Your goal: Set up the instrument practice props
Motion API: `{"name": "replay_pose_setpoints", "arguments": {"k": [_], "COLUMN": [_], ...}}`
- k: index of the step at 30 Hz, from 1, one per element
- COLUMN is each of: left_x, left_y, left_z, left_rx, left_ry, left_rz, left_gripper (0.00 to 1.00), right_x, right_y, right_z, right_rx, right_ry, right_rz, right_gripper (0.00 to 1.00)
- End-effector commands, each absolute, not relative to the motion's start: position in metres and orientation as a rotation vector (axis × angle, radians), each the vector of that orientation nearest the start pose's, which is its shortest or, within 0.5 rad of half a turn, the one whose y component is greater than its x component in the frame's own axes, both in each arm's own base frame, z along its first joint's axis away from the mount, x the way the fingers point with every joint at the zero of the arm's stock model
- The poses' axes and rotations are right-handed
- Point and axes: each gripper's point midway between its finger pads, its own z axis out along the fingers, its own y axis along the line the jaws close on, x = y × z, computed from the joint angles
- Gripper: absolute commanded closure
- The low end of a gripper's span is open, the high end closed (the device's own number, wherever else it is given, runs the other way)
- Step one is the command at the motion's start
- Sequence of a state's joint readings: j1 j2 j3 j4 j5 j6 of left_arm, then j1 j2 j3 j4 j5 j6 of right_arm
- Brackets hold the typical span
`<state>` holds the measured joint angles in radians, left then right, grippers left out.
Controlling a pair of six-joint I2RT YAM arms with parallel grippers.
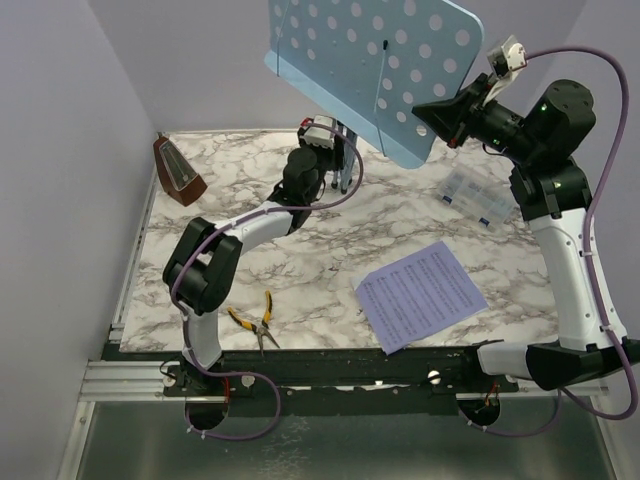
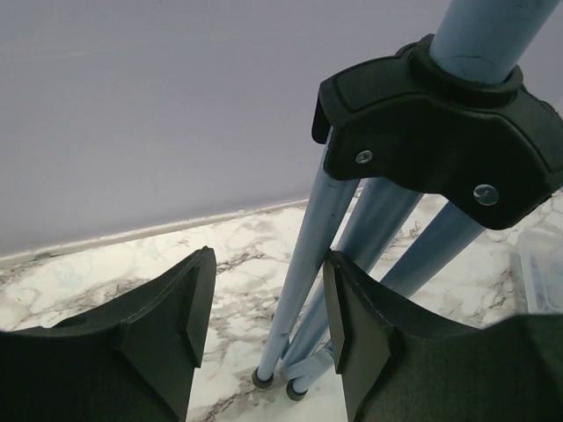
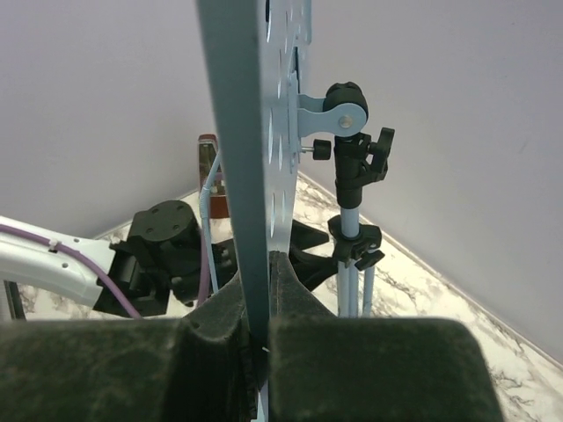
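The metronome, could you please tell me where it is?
Top view: the metronome sits in the far left corner of the table, by the wall, left of the left pincer.

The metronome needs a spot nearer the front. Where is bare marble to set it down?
Widest bare patch of the table: the middle, bordered by the left arm, pliers and sheet of music. A narrower strip lies between sheet and clear box. Crowded: the back, around the legs of the music stand and the left gripper.

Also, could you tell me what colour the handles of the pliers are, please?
Yellow; the pliers show best in the top external view.
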<state>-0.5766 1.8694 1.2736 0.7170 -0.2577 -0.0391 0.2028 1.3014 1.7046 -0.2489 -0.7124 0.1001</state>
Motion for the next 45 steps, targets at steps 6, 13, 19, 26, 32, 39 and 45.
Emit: {"name": "replay_pose_setpoints", "arguments": {"k": [6, 13, 19, 26, 32, 39, 45], "left_x": [0.535, 0.523, 0.517, 0.508, 0.512, 0.541, 0.53], "left_y": [-0.288, -0.286, -0.28, -0.302, -0.325, -0.303, -0.318], "left_z": [0.292, 0.298, 0.304, 0.315, 0.31, 0.307, 0.305], "left_rx": [0.214, 0.206, 0.199, 0.258, 0.363, 0.255, 0.303], "left_ry": [1.36, 1.353, 1.331, 1.295, 1.276, 1.308, 1.308], "left_rz": [-0.251, -0.293, -0.188, -0.219, -0.271, -0.083, -0.199], "left_gripper": [0.29, 0.31, 0.36, 0.22, 0.33, 0.61, 0.37], "right_x": [0.295, 0.285, 0.273, 0.268, 0.272, 0.267, 0.26], "right_y": [0.199, 0.203, 0.204, 0.203, 0.208, 0.205, 0.206], "right_z": [0.563, 0.576, 0.59, 0.591, 0.575, 0.579, 0.585], "right_rx": [-0.674, -0.536, -0.458, -0.448, -0.495, -0.489, -0.49], "right_ry": [1.287, 1.394, 1.412, 1.419, 1.412, 1.432, 1.429], "right_rz": [0.897, 1.079, 1.184, 1.184, 1.196, 1.177, 1.21], "right_gripper": [1.0, 1.0, 1.0, 1.0, 1.0, 0.99, 1.0]}}
